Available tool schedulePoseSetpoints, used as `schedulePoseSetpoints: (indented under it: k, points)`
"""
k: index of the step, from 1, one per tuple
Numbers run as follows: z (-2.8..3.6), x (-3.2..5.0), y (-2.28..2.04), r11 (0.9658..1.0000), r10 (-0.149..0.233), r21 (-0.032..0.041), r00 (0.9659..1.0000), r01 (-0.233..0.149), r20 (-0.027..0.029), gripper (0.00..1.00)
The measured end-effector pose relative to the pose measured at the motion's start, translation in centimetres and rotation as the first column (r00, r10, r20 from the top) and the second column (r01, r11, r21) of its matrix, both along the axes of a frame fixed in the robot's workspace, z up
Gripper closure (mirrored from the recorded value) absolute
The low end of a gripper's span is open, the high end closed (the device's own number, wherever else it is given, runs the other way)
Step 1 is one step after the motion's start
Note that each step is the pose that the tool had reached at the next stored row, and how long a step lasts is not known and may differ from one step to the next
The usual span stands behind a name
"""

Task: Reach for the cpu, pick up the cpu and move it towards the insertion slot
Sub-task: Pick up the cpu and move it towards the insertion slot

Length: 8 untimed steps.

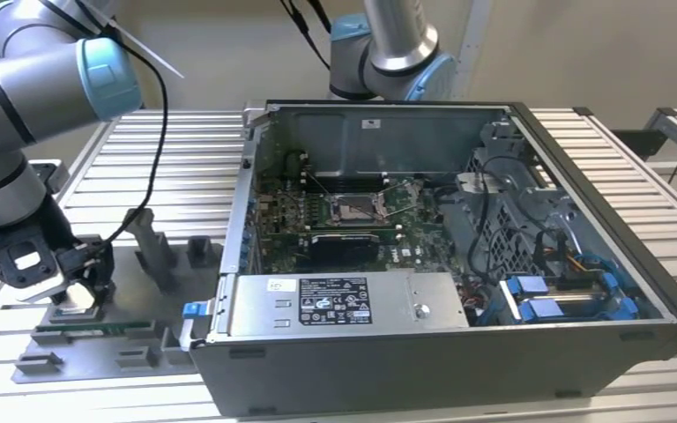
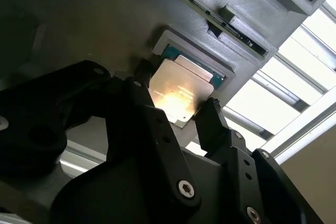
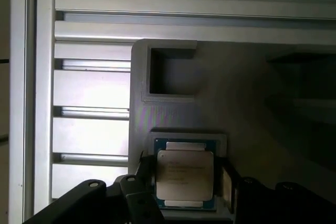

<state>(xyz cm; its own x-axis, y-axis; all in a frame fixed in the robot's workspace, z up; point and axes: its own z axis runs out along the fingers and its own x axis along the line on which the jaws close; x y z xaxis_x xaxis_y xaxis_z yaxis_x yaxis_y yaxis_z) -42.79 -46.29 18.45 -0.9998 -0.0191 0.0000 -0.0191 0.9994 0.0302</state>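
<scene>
Fingers [image 2: 212, 124] apart, astride cpu [image 2: 181, 95] lying flat in grey tray [image 2: 262, 19] recess, close by opp. edges, not clamped; slot [image 1: 351, 209] well apart, inside PC case [image 1: 433, 379].

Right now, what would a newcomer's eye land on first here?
The open computer case takes up the middle of the exterior view, with the silver insertion slot on its green board. At that view's left, the gripper is down over a grey tray. In the first wrist view the shiny cpu lies in a tray recess, the gripper straddling it.
</scene>
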Motion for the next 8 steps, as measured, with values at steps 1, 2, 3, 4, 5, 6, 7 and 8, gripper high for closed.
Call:
schedulePoseSetpoints:
  k: [1, 2, 3, 4, 5, 6, 7, 8]
  points:
    - [0.00, 0.00, 0.00, 1.0000, 0.000, 0.0000, 1.0000, 0.000, 0.0000, 1.00]
    - [0.00, 0.00, 0.00, 1.0000, 0.000, 0.0001, 1.0000, 0.000, 0.0000, 1.00]
    - [0.00, -0.01, 0.00, 1.0000, 0.000, 0.0001, 1.0000, 0.000, 0.0000, 1.00]
    - [0.00, -0.01, 0.00, 1.0000, 0.000, 0.0001, 1.0000, 0.000, 0.0000, 1.00]
    - [0.00, -0.01, 0.00, 1.0000, 0.000, 0.0001, 1.0000, 0.000, 0.0000, 1.00]
    - [0.00, -0.02, 0.00, 1.0000, 0.000, 0.0001, 1.0000, 0.000, 0.0000, 1.00]
    - [0.00, -0.02, 0.00, 1.0000, 0.000, 0.0001, 1.0000, 0.000, 0.0000, 1.00]
    - [0.00, -0.02, 0.00, 1.0000, 0.000, 0.0001, 1.0000, 0.000, 0.0000, 1.00]
